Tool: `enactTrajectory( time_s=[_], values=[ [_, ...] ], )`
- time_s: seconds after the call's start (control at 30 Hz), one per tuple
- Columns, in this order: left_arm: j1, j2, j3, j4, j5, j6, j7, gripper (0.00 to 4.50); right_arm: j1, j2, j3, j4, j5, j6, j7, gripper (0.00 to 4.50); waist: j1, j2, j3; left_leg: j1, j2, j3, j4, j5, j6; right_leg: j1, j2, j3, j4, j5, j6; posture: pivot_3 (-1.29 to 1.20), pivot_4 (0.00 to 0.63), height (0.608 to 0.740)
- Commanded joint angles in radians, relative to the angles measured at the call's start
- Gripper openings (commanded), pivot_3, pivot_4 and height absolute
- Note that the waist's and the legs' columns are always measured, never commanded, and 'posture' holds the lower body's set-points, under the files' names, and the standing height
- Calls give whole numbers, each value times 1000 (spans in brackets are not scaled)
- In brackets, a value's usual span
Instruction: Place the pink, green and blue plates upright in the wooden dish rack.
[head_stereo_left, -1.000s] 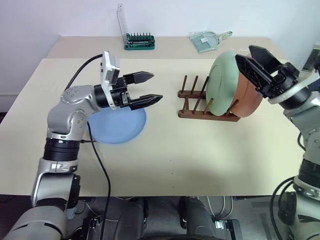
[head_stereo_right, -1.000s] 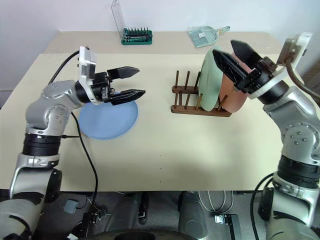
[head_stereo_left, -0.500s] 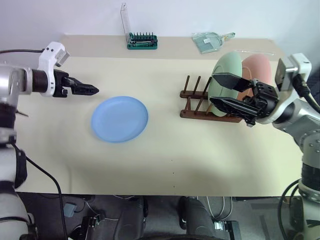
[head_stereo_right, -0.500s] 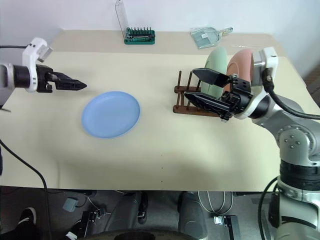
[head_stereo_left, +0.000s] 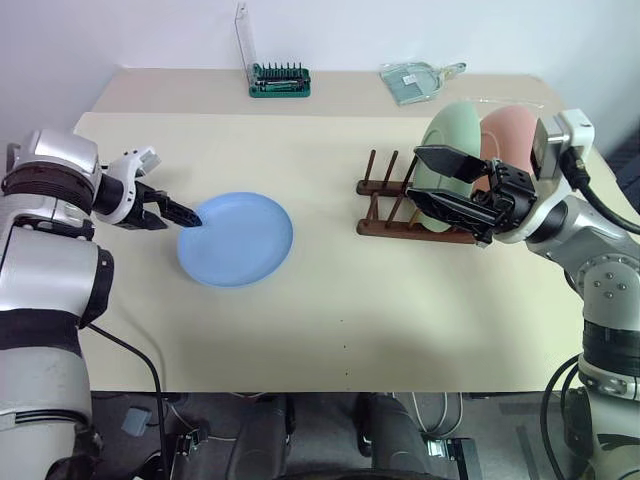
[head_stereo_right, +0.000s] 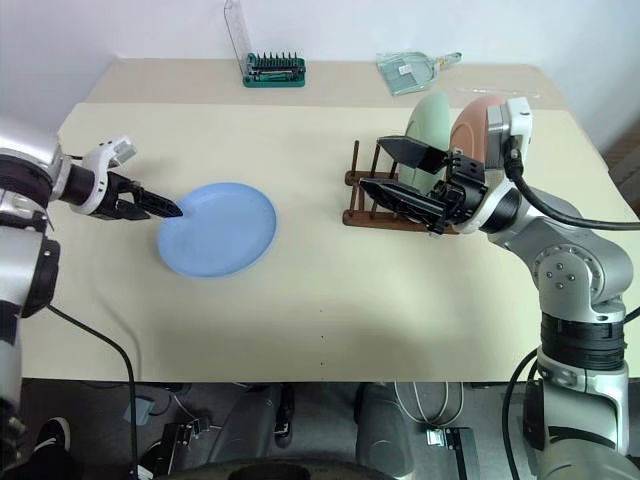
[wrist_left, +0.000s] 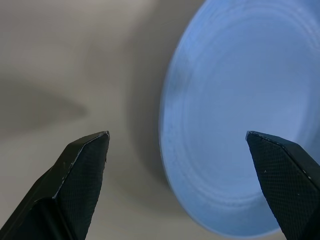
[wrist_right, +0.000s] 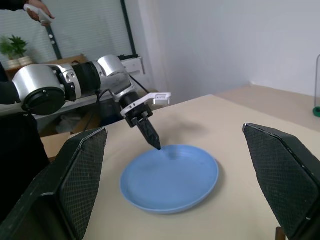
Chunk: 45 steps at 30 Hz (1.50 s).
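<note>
Two plates are already upright in the wooden dish rack (head_stereo_left: 415, 213), right of centre in my head view: the green plate (head_stereo_left: 452, 150) in front, the pink plate (head_stereo_left: 515, 140) just behind it toward the right edge. Several pegs at the rack's left end stand free.

Blue plate (head_stereo_left: 236, 238) lies flat on the beige worktop (head_stereo_left: 330, 310), left of centre, well apart from the rack.

Left claw (head_stereo_left: 183, 213) sits at the left of the frame, angled down, its tip at the blue plate's left rim. From the head views I see two dark fingers, one reaching the plate's rim, the other short of it. From the left wrist view the two black fingers (wrist_left: 80, 175) stand wide apart, straddling the plate's rim, one over bare worktop and one over the blue surface. I cannot tell whether either finger touches the plate.

Right claw (head_stereo_left: 448, 185) hangs in front of the green plate, pointing toward frame left, fingers spread wide, gripping nothing. Its lower finger overlaps the rack in the picture; contact I cannot judge. The right wrist view looks between its fingers across the worktop at the blue plate and the left claw.

Upper edge of the frame: a green screwdriver-bit holder (head_stereo_left: 280, 80) with its clear lid up, and to its right a clear dustpan (head_stereo_left: 415, 80).
</note>
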Motion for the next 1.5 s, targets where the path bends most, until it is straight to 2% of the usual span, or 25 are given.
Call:
enactTrajectory(
  time_s=[0.03, 0.13, 0.23, 0.3, 0.47, 0.63, 0.87, 0.9, 0.97, 1.0, 1.07, 1.13, 1.2, 1.27, 1.33, 1.43, 1.5],
  values=[
    [-3, 7, 12, 22, 54, -52, 3, 4500, 15, -9, -50, -52, 27, -1, -21, 4439, 0, 0, 0, 0, 0, 0, 0, 0, 0, 0, 0, 0, 0, 0, 0, 0, 150, 724],
    [11, -14, 44, 36, 61, -62, 27, 4500, 31, -8, -56, -69, 32, 1, -35, 4439, 1, 0, 0, 0, 0, 0, 0, 0, 0, 0, 0, 0, 0, 0, 0, 0, 150, 724],
    [27, -38, 80, 40, 61, -67, 51, 3705, 32, -6, -60, -79, 38, 6, -51, 4500, 2, 0, 0, 0, 0, 0, 1, 0, 0, 0, 0, 0, 1, 0, 0, 0, 150, 724],
    [35, -54, 109, 40, 55, -67, 70, 2833, 31, -8, -62, -83, 42, 9, -57, 4500, 3, 0, 0, 0, 0, 0, 1, 0, 0, 0, 0, 0, 1, 0, 0, 0, 150, 724],
    [49, -78, 170, 42, 50, -47, 110, 164, 23, -12, -60, -79, 34, 6, -70, 4500, 3, 0, 0, 0, 0, 0, 1, 0, 0, 0, 0, 0, 2, 0, 0, 0, 150, 724],
    [52, -74, 233, 29, 41, -61, 149, 69, 16, -13, -54, -79, 20, -5, -77, 4500, 4, 0, -1, 1, -1, 0, 2, 0, 0, 1, -1, 0, 6, 0, 0, 0, 150, 724],
    [-48, -38, 495, -28, -120, -58, 307, 69, 29, 4, -43, -110, 20, 3, -129, 4500, 1, -3, 1, 1, 0, -1, 2, 0, -1, 0, -1, 0, 8, 0, 0, 0, 150, 724],
    [-50, -29, 549, -49, -157, -75, 333, 69, 23, 9, -32, -121, -5, -15, -143, 4500, 0, -3, 1, 0, 0, -1, 2, 0, -1, -1, -1, 0, 8, 0, 0, 0, 150, 724],
    [-29, -32, 744, -148, -298, -117, 440, 69, -43, 16, 54, -138, -182, -125, -181, 4500, -5, -3, 1, 1, 0, 0, 2, 0, -1, -1, -1, 0, 9, 0, 0, 0, 150, 724],
    [-12, -41, 804, -199, -342, -122, 475, 69, -65, 17, 83, -143, -239, -163, -187, 4500, -10, -3, 1, 0, 0, 0, 2, 1, -1, -2, -1, 0, 9, 0, 0, 0, 150, 724],
    [44, -118, 973, -371, -457, -123, 623, 69, -137, 9, 186, -137, -432, -306, -177, 4500, -21, -2, 1, 1, 0, 0, 2, 1, -2, -3, -2, 0, 11, 0, 0, 0, 150, 724],
    [119, -256, 1112, -629, -550, -196, 803, 69, -217, 25, 269, -116, -586, -431, -186, 4500, -21, -2, 0, 1, 0, 0, 2, 1, -2, -3, -2, 0, 11, 0, 0, 0, 150, 724],
    [164, -378, 1191, -824, -627, -239, 937, 69, -268, 45, 315, -93, -667, -497, -193, 4500, -21, -3, 0, 1, 0, 0, 2, 3, -6, -3, -2, 0, 11, 0, 0, 0, 150, 724],
    [216, -509, 1185, -1026, -667, -284, 1039, 69, -324, 38, 381, -21, -843, -643, -215, 4500, -21, -4, 0, 0, 0, 0, 2, 5, -9, -3, -3, 0, 11, 0, 0, 0, 150, 724],
    [272, -643, 1123, -1200, -670, -339, 1127, 69, -380, 26, 433, 79, -1024, -795, -267, 4500, -18, -5, 0, 0, -1, 1, 2, 5, -10, -3, -3, 1, 10, 0, 0, 0, 150, 724],
    [331, -798, 1025, -1358, -665, -403, 1222, 69, -432, 8, 477, 192, -1169, -950, -294, 4500, -10, -5, 0, 0, -1, 1, 2, 6, -10, -2, -3, 1, 9, 0, 0, 0, 150, 724],
    [362, -860, 970, -1403, -665, -411, 1268, 69, -463, 9, 491, 258, -1228, -1017, -312, 4500, -6, -5, 0, 0, -1, 1, 2, 6, -10, -2, -3, 1, 9, 0, 0, 0, 150, 724]
  ],
)
